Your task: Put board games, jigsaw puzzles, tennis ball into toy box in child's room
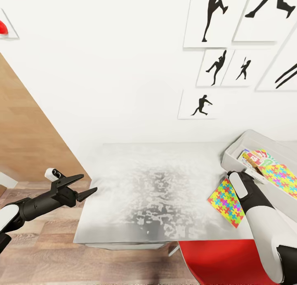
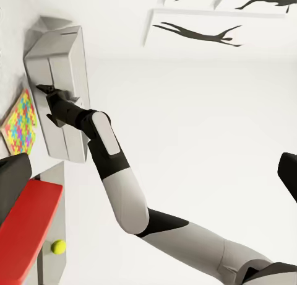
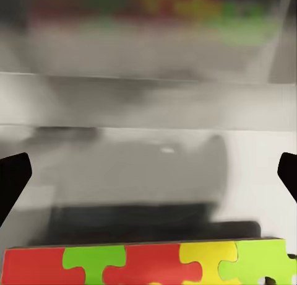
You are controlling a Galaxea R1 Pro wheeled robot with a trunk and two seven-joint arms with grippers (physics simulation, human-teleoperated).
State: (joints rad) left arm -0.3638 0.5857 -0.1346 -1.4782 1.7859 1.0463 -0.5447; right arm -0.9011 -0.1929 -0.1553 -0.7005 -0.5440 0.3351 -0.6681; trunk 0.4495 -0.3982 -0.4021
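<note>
I am working the right gripper with its jaws spread and nothing between them, hanging just above the jigsaw puzzle that is lying flat on the counter, hard against the toy box. The puzzle's long axis is running slantwise along the tub's near wall, which is crowding any pinch from that side; a second puzzle and a board game are already sitting inside. My left gripper, jaws also parted and empty, is hovering well off at the counter's far end.
</note>
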